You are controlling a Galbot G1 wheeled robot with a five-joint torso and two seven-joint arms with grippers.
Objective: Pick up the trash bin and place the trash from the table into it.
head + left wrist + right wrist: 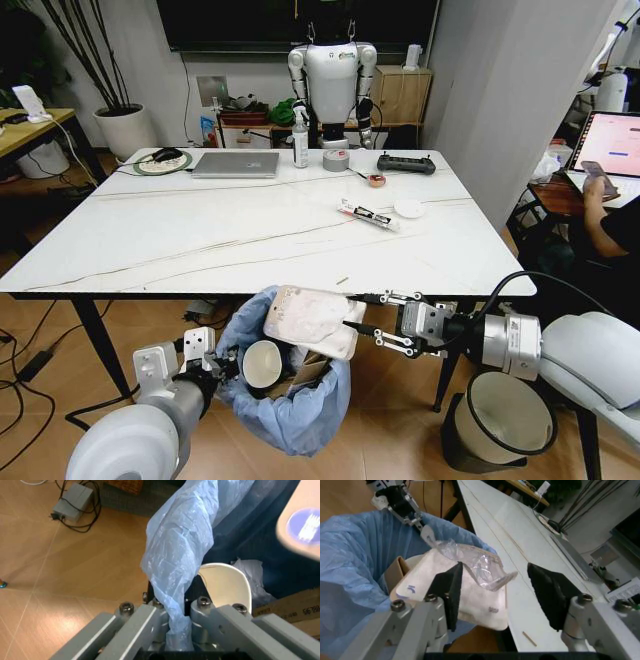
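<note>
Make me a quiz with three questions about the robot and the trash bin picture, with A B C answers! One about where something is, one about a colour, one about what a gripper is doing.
1. Where is the trash bin?
A. on the table
B. below the table's near edge, between the two grippers
C. beside the laptop

2. What colour is the bag lining the bin?
A. light blue
B. black
C. green

3. What is the left gripper doing?
A. hanging open over the table
B. pinching the bag at the bin's rim
C. holding a paper cup

Answers:
1 B: the head view shows the bin lower than the table, in front of its near edge.
2 A: the crinkly bag is light blue in all three views.
3 B: the left wrist view shows its fingers shut on the blue plastic, while the right gripper is open beside a white packet on top of the bin.
</note>
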